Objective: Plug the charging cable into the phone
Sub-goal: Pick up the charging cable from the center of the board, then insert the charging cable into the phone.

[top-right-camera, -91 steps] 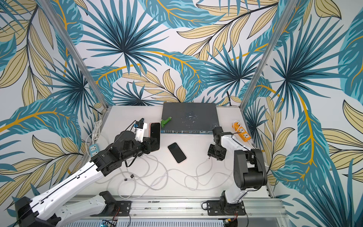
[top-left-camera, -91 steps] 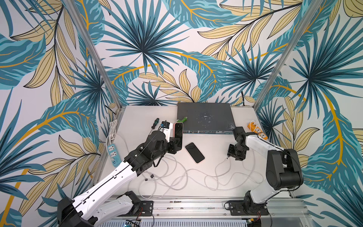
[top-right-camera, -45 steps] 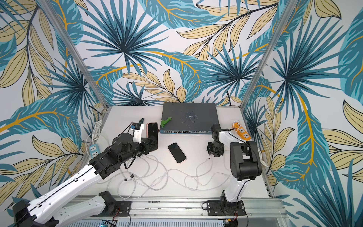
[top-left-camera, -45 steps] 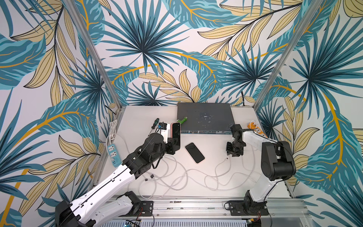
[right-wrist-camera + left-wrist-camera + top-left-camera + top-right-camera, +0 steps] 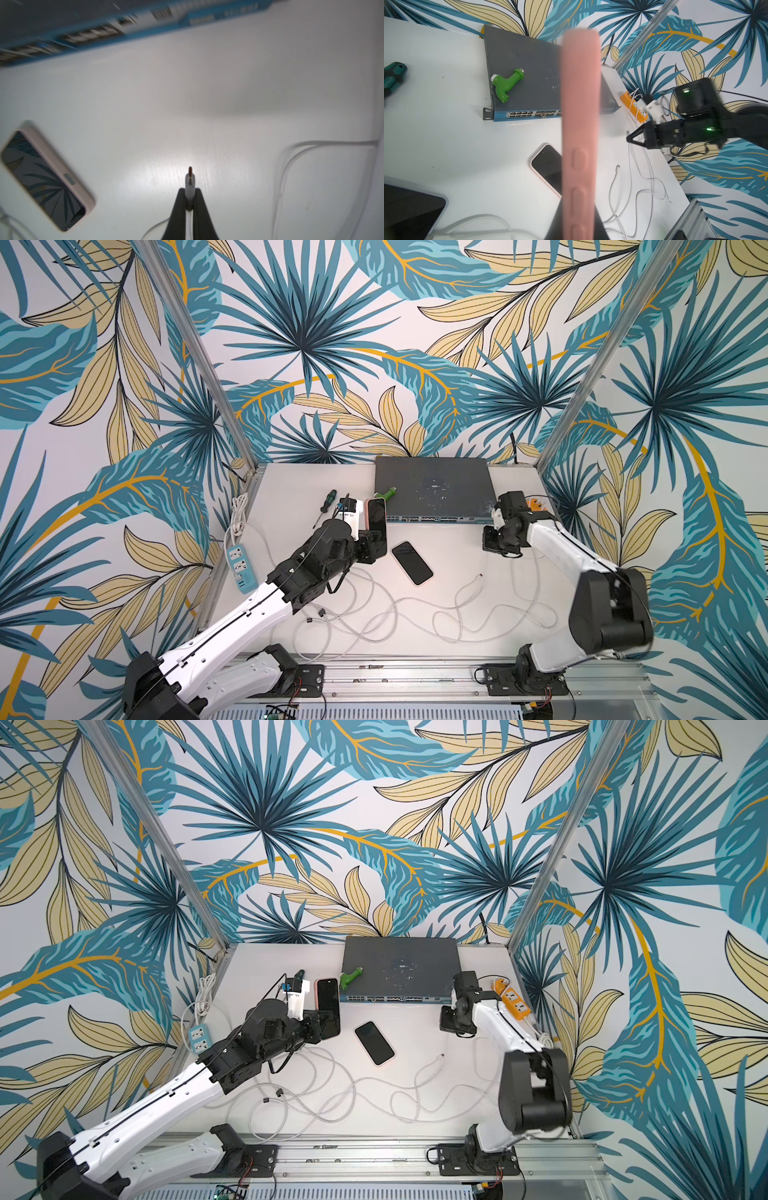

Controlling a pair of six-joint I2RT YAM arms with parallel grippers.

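Right jaws pinch the cable plug (image 5: 190, 184), tip protruding; left jaws clamp the phone (image 5: 376, 519).

Left arm (image 5: 216, 649) and right arm (image 5: 557, 543): white link shells, black joint housings, thin black cable (image 5: 232, 625) along the left, green lights (image 5: 709, 129) on the right wrist, tapered black right gripper (image 5: 190, 190) fingers (image 5: 178, 216).

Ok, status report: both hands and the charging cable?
Left hand shut on pink-cased phone, raised. Right hand shut on cable plug, not yet at the phone. Second phone lies flat between the two hands.
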